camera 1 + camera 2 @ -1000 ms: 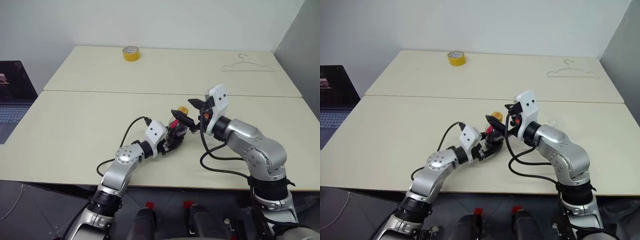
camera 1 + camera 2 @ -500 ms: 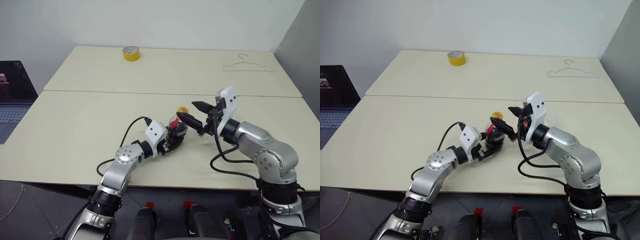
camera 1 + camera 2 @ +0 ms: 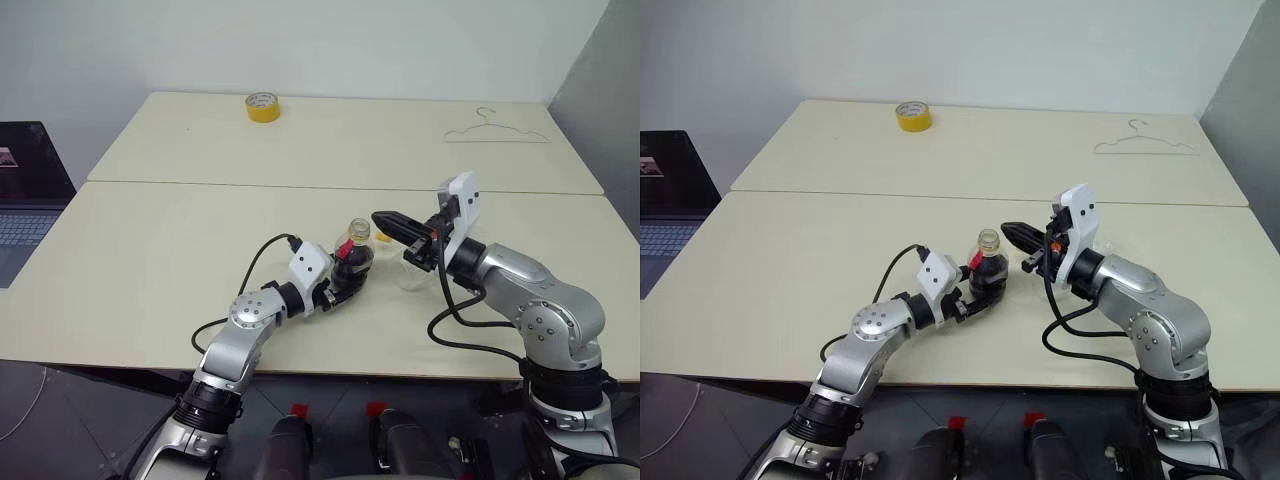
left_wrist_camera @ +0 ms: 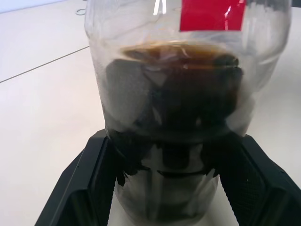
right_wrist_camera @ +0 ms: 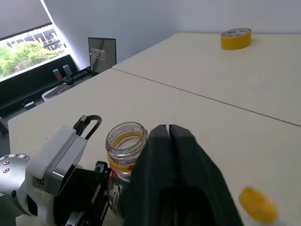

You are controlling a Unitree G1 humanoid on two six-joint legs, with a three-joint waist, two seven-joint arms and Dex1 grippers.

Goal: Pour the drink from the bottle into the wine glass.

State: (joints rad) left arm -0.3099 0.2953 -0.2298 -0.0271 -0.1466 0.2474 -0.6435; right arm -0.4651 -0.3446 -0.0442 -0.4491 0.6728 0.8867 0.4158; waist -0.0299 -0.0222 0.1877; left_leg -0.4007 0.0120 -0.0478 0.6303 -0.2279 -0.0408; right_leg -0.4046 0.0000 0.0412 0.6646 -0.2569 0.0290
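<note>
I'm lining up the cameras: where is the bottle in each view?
Left eye view: the bottle at centre, held by the left gripper.
Right eye view: just below centre.
Left wrist view: close up, across the middle.
Right wrist view: its open mouth, beside the black fingers.
Shared landmark: yellow tape roll.

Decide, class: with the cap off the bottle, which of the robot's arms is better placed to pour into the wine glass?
Left. The left gripper already grips the open bottle; the right gripper is shut, holding nothing, above the wine glass.
</note>
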